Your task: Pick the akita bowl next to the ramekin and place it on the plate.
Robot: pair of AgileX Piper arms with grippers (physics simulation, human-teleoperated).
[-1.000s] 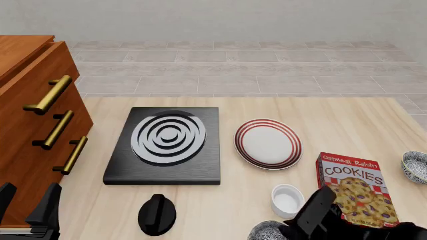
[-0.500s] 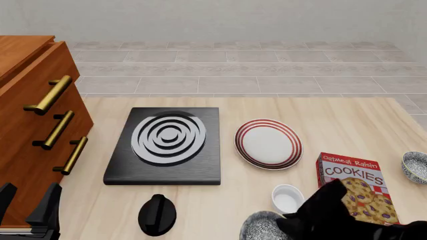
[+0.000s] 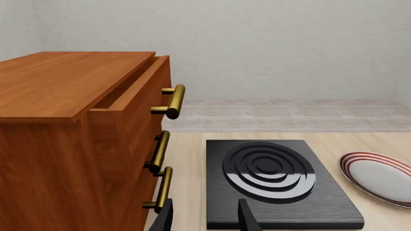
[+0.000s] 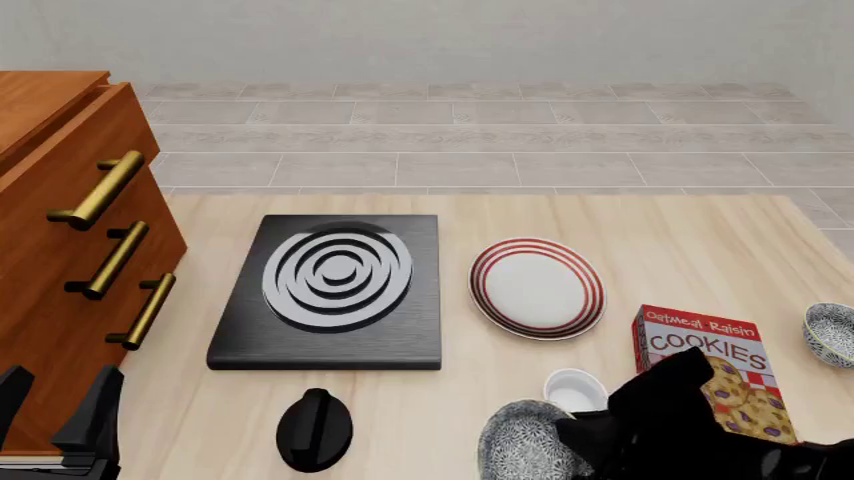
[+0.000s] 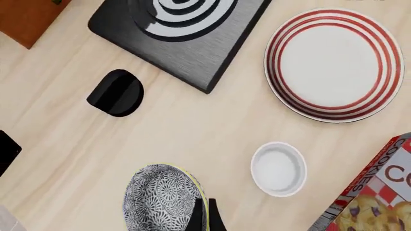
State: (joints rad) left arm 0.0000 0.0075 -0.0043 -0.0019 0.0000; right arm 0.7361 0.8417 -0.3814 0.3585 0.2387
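Left wrist view: the left hand [image 3: 204, 216] hangs with fingers spread beside the wooden drawer cabinet [image 3: 83, 139].

Front view: the right hand [image 4: 587, 445] apparently pinches the grey speckled akita bowl [image 4: 527, 442], near the small white ramekin [image 4: 575, 389].

Right wrist view: the bowl sits tilted, well apart from the red-striped white plate [image 5: 334, 65].

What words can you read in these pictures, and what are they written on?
"Oatmeal Raisin": small print along the top of the cookie box, front view.
"COOKIES": big white letters on the same box; the right arm covers its lower left part.
"CO": only the start shows on the box's front in the right wrist view.
Smaller print on the box's side there reads "COOKIES"; the fine print on that side is too small to read.
Nothing else carries text.
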